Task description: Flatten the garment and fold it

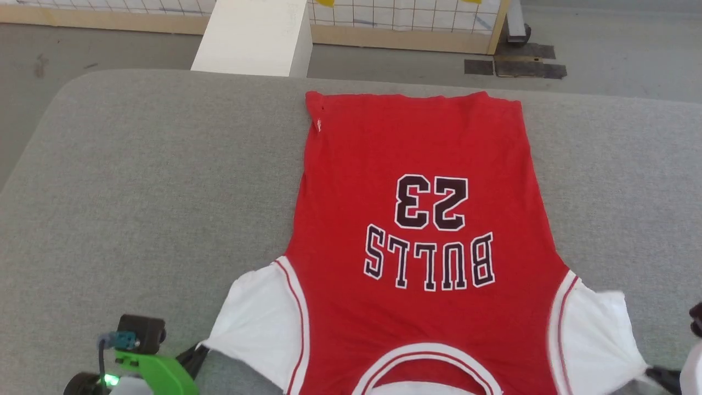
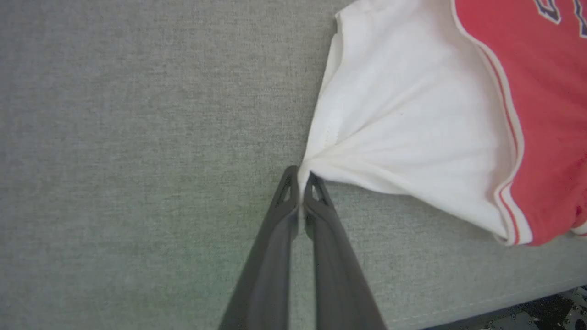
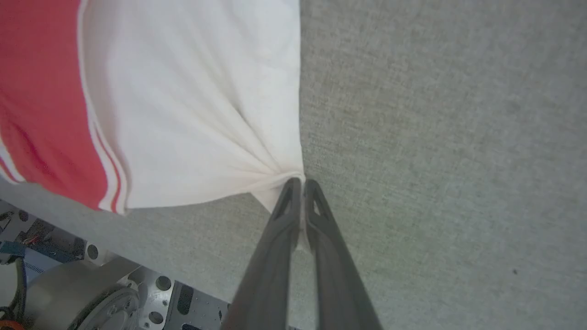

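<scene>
The garment [image 1: 417,219], a red jersey with white sleeves and a black "BULLS 23" print, lies spread face up on the grey table [image 1: 137,192], its collar toward me and its hem at the far side. My left gripper [image 1: 200,346] is shut on the corner of the left white sleeve [image 2: 403,133], which is pulled into taut creases at the fingertips [image 2: 300,176]. My right gripper [image 1: 650,373] is shut on the corner of the right white sleeve [image 3: 197,105], bunched at its tips [image 3: 300,181].
A white block [image 1: 255,35] stands beyond the table's far edge, in front of a gridded board with a wooden frame [image 1: 406,22]. Dark patches mark the floor [image 1: 515,60]. The table's near edge and my metal base [image 3: 91,284] show below the right sleeve.
</scene>
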